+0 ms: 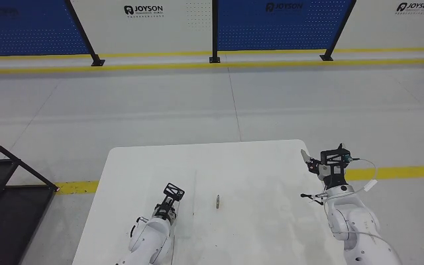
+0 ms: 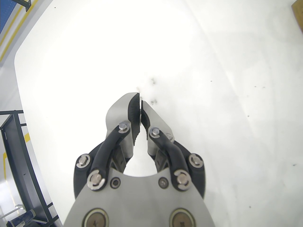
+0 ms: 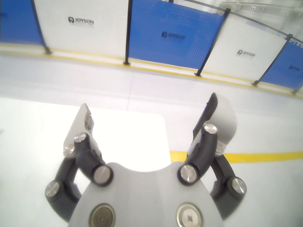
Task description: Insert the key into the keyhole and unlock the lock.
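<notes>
A small brass-grey object point(image 1: 217, 202), too small to tell whether it is the lock or the key, stands near the middle of the white table point(image 1: 265, 165). My left gripper point(image 1: 173, 193) is to its left, low over the table. In the left wrist view the left gripper point(image 2: 140, 96) is shut, pads pressed together with only a thin pale sliver showing between them. My right gripper point(image 1: 317, 162) hangs over the table's far right corner. It is open point(image 3: 149, 102) with nothing between its fingers.
The table's far right corner point(image 3: 161, 119) lies just under the right gripper, with floor and a yellow line point(image 3: 260, 155) beyond. A black metal rack point(image 1: 20, 179) stands left of the table. A brown edge point(image 2: 298, 12) shows at the left wrist view's border.
</notes>
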### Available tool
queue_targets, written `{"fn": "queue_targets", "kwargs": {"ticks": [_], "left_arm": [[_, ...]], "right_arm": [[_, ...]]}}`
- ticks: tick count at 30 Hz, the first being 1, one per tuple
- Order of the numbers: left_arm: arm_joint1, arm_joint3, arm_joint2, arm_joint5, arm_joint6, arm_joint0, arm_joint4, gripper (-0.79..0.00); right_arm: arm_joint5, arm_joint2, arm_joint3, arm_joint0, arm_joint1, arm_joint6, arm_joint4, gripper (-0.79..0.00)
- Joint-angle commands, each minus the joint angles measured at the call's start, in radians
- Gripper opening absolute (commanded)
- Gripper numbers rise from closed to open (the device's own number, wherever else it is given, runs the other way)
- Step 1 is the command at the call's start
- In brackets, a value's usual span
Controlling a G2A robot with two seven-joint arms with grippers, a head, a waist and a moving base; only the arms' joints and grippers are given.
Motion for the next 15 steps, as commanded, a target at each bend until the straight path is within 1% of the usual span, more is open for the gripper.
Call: {"fn": "queue_targets", "kwargs": {"ticks": [1, 2, 10, 12, 15], "left_arm": [[0.000, -0.005, -0.005, -0.001, 0.002, 0.004, 0.003, -0.757], [0.000, -0.008, -0.008, -0.002, 0.002, 0.006, 0.003, -0.785], [0.001, -0.051, -0.030, -0.019, 0.010, 0.032, 0.001, -0.785], [0.003, -0.077, -0.041, -0.028, 0.024, 0.045, -0.008, -0.785], [0.007, -0.130, -0.069, -0.045, 0.078, 0.077, -0.036, -0.785]], "right_arm": [[0.000, 0.000, 0.000, 0.000, 0.000, 0.000, 0.000, 0.000], [0.000, 0.000, 0.000, 0.000, 0.000, 0.000, 0.000, 0.000], [0.000, 0.000, 0.000, 0.000, 0.000, 0.000, 0.000, 0.000], [0.000, 0.000, 0.000, 0.000, 0.000, 0.000, 0.000, 0.000], [0.000, 0.000, 0.000, 0.000, 0.000, 0.000, 0.000, 0.000]]}}
